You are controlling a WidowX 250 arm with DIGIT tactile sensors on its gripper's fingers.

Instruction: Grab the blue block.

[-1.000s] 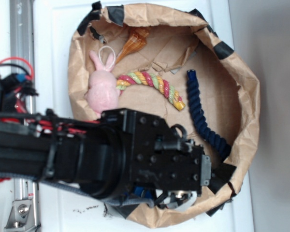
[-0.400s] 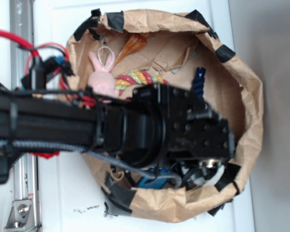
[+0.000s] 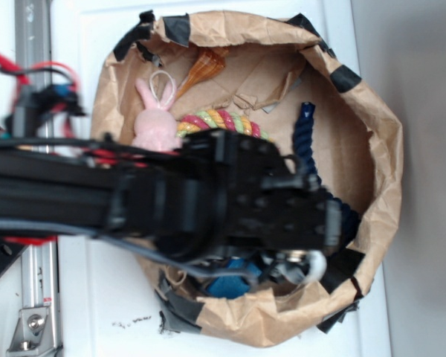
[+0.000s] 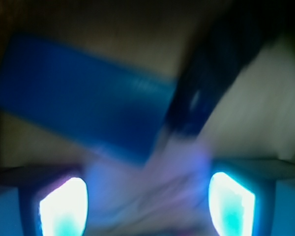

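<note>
The blue block (image 4: 83, 105) fills the upper left of the blurred wrist view, lying flat just ahead of my open gripper (image 4: 147, 206). The two fingertips (image 4: 64, 206) glow at the bottom corners, wide apart, with nothing between them. In the exterior view my black arm and gripper (image 3: 282, 268) reach low into the brown paper bowl (image 3: 379, 149), and a patch of the blue block (image 3: 234, 281) shows under the wrist near the bowl's front wall.
Inside the bowl lie a pink bunny (image 3: 154, 123), a striped pastel rope (image 3: 223, 123), an orange cone-shaped toy (image 3: 204, 71) and a dark navy rope (image 3: 308, 141), which also shows in the wrist view (image 4: 211, 83). A metal rail (image 3: 33, 44) runs along the left.
My arm swung over the bowl from the lower left, then drew back a little, still hiding more of the ropes. The blue block now shows under the wrist.
</note>
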